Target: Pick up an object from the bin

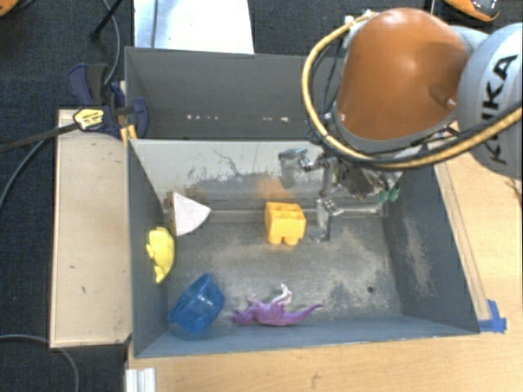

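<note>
My gripper hangs low in the middle of the bin, under the orange dome, close to the back wall. Just to its left a yellow toy block with studs facing the front wall rests on the bin floor, beside the gripper and not held by it. A purple toy lizard lies flat near the front wall, well in front of the gripper.
Along the left wall sit a white cone-like piece and a yellow rubber figure. A blue translucent cup lies on its side in the front left corner. The arm with its cables covers the bin's back right part.
</note>
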Available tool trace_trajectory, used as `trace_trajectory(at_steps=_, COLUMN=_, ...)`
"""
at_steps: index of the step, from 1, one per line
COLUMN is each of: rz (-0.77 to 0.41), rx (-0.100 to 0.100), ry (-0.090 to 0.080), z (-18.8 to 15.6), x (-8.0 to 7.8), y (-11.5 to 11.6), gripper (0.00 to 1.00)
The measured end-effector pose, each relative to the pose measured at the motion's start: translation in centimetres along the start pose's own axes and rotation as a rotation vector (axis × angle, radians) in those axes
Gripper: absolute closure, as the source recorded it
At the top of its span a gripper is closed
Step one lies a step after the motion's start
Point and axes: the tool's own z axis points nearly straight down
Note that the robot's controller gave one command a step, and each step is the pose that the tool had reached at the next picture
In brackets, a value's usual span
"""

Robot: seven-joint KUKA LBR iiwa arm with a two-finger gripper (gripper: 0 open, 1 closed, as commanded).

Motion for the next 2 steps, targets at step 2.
trace_trajectory(at_steps=2, rz=-0.080, rx=0.005, ry=-0.009, z=-2.19, x=-1.77, y=0.87, gripper=0.00)
